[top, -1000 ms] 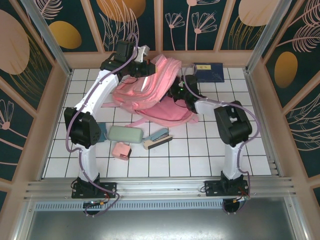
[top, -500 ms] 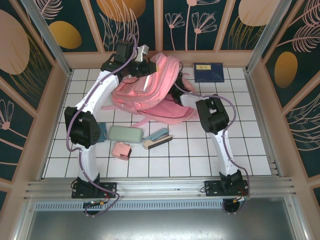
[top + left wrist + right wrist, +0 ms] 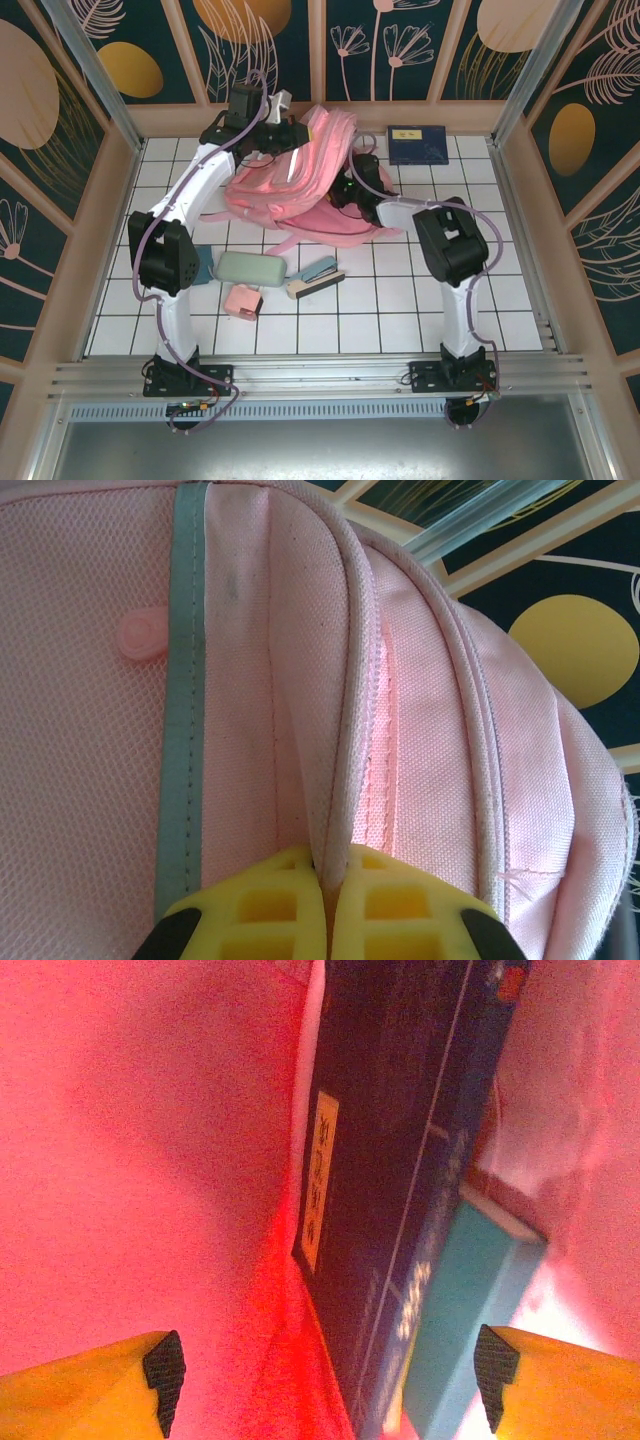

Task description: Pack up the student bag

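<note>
Ahead of the right gripper's [image 3: 327, 1375] spread jaws, a dark book [image 3: 400, 1140] and teal box [image 3: 465, 1310] block passage; student bag [image 3: 150, 1160] fabric crowds both sides.

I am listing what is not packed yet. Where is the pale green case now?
In the top view the pale green case lies on the table, left of centre, between the student bag and the small pink box.

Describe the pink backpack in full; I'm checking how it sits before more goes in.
The student bag is a large pink woven-fabric backpack with a pale strip, zipper and straps, slumped at the back of the tiled table. The left gripper is shut on a fold beside the zipper. The right gripper, open, is inside, where a dark blue book and a teal box lie against the pink lining.
</note>
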Controlling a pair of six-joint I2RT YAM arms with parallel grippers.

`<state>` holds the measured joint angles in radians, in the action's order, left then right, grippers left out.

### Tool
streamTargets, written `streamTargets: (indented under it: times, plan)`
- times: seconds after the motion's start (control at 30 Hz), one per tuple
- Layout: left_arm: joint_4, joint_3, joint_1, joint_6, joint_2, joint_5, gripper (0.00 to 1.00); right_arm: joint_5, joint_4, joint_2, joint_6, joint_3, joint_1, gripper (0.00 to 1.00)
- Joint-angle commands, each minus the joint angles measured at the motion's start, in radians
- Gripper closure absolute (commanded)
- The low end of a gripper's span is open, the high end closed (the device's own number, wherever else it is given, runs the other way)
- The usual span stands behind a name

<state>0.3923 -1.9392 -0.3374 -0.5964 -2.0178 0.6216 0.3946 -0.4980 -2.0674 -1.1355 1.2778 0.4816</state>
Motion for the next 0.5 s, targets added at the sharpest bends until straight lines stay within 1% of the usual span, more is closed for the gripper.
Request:
streamTargets:
  times: [0.0, 0.1, 0.2, 0.27, 0.33, 0.4, 0.47]
  plan:
    - [-0.141, 0.017, 0.018, -0.018, 0.053, -0.003, 1.0, 0.034, -0.091, 0.117, 0.067, -0.087, -0.014, 0.21]
    - [-0.136, 0.039, 0.021, -0.011, 0.06, -0.033, 1.0, 0.019, -0.083, 0.214, 0.11, -0.199, -0.023, 0.21]
    - [-0.139, 0.075, 0.031, 0.006, 0.078, -0.066, 1.0, -0.049, -0.078, 0.353, 0.134, -0.338, -0.05, 0.23]
    - [-0.12, 0.092, 0.032, 0.038, 0.089, -0.11, 1.0, -0.096, -0.05, 0.445, 0.164, -0.413, -0.073, 0.24]
    - [-0.087, 0.104, 0.034, 0.08, 0.101, -0.191, 1.0, -0.145, 0.003, 0.54, 0.218, -0.467, -0.103, 0.26]
    - [-0.069, 0.117, 0.034, 0.108, 0.115, -0.298, 1.0, -0.175, 0.061, 0.61, 0.266, -0.493, -0.147, 0.27]
    - [-0.082, 0.142, 0.034, 0.148, 0.133, -0.398, 1.0, -0.163, 0.098, 0.647, 0.288, -0.502, -0.213, 0.28]
